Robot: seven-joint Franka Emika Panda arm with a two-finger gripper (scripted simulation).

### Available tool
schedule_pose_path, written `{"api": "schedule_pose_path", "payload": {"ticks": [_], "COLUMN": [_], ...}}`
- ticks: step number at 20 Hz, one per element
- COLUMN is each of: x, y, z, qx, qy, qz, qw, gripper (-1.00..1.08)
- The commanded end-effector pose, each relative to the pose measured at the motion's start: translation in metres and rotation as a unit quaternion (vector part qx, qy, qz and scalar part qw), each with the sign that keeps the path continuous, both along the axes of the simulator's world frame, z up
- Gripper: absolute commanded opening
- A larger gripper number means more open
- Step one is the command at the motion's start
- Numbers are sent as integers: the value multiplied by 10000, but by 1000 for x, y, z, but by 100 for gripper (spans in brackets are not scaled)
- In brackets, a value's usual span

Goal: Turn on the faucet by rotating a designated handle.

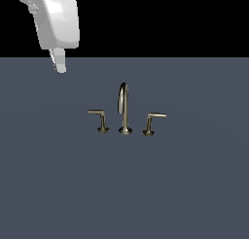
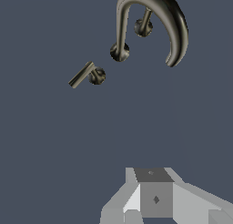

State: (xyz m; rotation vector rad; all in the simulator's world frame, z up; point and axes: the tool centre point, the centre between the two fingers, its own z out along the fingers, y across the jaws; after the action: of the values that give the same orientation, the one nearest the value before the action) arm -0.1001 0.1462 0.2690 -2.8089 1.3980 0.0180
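The brass faucet stands mid-surface, its arched spout (image 1: 125, 108) between two small levers. The handle (image 1: 99, 118), with its thin arm pointing to the exterior view's left, sits on the left of the spout; the mirror-image lever (image 1: 153, 122) sits on the right. My gripper (image 1: 59, 63) hangs high above the surface, far off to the upper left of the handle, and touches nothing. Its fingers look shut and empty. In the wrist view the handle (image 2: 85, 75), spout (image 2: 175, 27) and other lever (image 2: 143, 26) lie well beyond the gripper (image 2: 152, 196).
The faucet set stands on a flat dark blue-grey surface (image 1: 194, 184) that ends at a straight far edge against black background. Nothing else shows on it.
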Motion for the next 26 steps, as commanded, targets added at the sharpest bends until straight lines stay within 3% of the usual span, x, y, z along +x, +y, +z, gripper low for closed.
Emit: {"api": "schedule_pose_path", "payload": {"ticks": [1,15,21,26], "x": [11,70,101,129], "y": [3,8,4,-4], "z": [-10,-68,-97,-125], "qx": [6,-10,-32,-53], "qy": [-5,-14,-18,-23], "qz": [-224,-1442,-2053,-2627], "qw": [9997,9896,9787,9649], "gripper": [-100,-100,-100,-100]}}
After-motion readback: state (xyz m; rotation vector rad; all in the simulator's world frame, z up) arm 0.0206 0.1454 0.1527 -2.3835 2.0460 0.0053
